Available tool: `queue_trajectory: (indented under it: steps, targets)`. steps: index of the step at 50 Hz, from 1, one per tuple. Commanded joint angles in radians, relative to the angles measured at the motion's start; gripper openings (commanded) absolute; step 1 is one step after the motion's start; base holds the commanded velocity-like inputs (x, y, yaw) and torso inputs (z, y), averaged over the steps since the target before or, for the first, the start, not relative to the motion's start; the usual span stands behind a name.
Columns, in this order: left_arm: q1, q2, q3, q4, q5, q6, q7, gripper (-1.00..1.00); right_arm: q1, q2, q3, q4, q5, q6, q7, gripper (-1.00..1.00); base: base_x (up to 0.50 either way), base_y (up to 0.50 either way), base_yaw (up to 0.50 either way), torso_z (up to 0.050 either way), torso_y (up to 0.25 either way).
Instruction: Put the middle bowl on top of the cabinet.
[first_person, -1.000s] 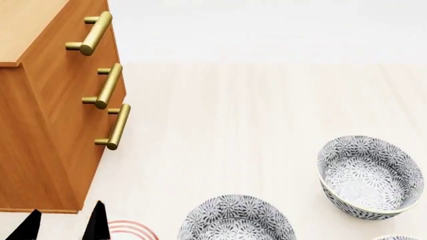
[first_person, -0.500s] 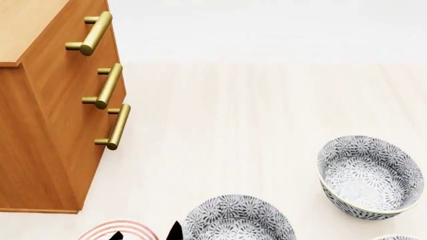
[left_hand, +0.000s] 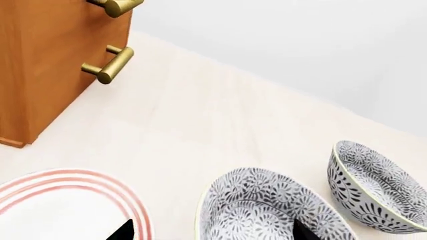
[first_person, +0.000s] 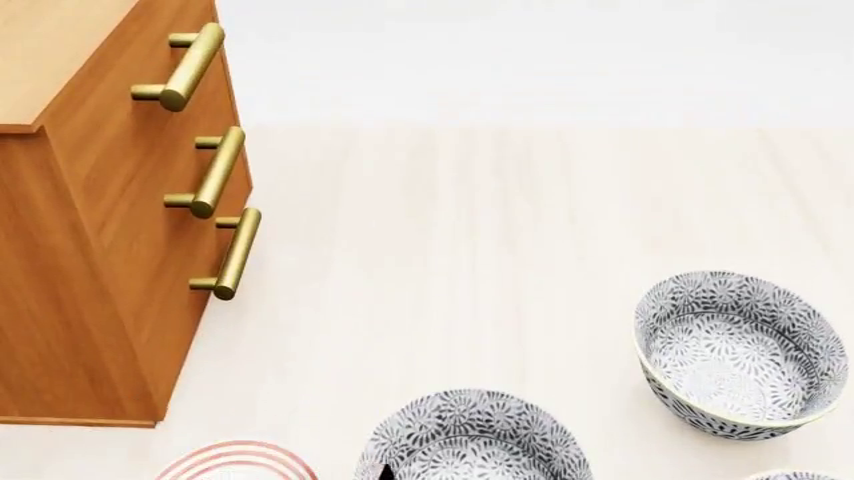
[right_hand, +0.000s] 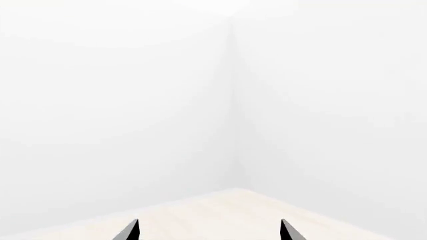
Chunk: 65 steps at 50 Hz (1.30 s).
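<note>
While left claw (left_hand: 212, 231) straddles middle bowl (left_hand: 267, 210) rim, seemingly agape

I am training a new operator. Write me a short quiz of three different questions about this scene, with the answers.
1. True or false: the middle bowl already rests on top of the cabinet.
2. Multiple choice: in the left wrist view, what lies under the left gripper? A) only bare floor B) the red-ringed plate on one side and the middle bowl on the other C) a brass handle
3. Fill in: the cabinet front shows ___ brass bar handles in the head view.

Key: 1 false, it sits on the pale floor. 2 B. 3 three.
</note>
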Motion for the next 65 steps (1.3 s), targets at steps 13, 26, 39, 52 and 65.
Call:
queue_trajectory:
  steps: [13, 26, 39, 52, 65]
  targets:
    - [-0.095, 0.001, 0.145, -0.101, -0.008, 0.015, -0.082, 1.00, -0.023, 0.008, 0.012, -0.004, 0.014, -0.021, 0.004, 1.00, 0.00, 0.00, 0.00, 0.000, 0.000]
    - [-0.129, 0.004, 0.148, -0.225, -0.103, 0.110, -0.024, 1.00, -0.025, 0.014, 0.010, -0.004, 0.016, -0.022, 0.007, 1.00, 0.00, 0.00, 0.00, 0.000, 0.000]
    - [-0.143, -0.002, 0.161, -0.312, -0.165, 0.191, 0.005, 1.00, -0.040, 0.019, 0.019, -0.005, 0.023, -0.036, 0.005, 1.00, 0.00, 0.00, 0.00, 0.000, 0.000]
    - [-0.149, -0.009, 0.180, -0.373, -0.187, 0.252, 0.016, 1.00, -0.057, 0.023, 0.034, -0.006, 0.038, -0.053, 0.002, 1.00, 0.00, 0.00, 0.00, 0.000, 0.000]
    - [-0.158, -0.020, 0.185, -0.424, -0.207, 0.296, 0.031, 1.00, -0.061, 0.029, 0.032, -0.010, 0.038, -0.051, 0.006, 1.00, 0.00, 0.00, 0.00, 0.000, 0.000]
